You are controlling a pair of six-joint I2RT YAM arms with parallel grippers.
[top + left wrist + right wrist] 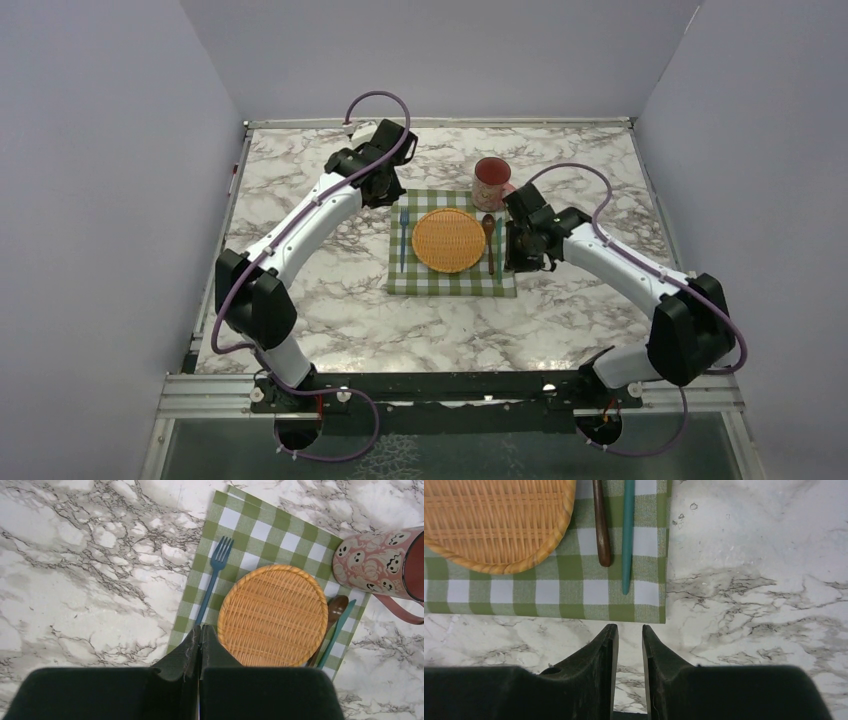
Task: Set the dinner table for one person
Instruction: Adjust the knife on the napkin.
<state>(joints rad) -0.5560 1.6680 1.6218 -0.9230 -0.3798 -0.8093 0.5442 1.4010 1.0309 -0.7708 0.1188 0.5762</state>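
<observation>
My left gripper (200, 630) has its fingers pressed together on nothing and hangs over the edge of the green-and-white checked cloth (260, 530), right above the handle end of the blue fork (212, 580). My right gripper (629, 630) has its fingers slightly apart with nothing between them, over bare marble just off the cloth's edge, near the handle ends of the brown wooden spoon (600, 525) and the teal utensil (627, 535). The dinner table (330, 320) spreads beneath both my arms. The cloth lies on its middle, carrying a round wicker plate (449, 240), fork on its left, spoon and teal utensil on its right; a pink mug (492, 182) stands at the cloth's far right corner
</observation>
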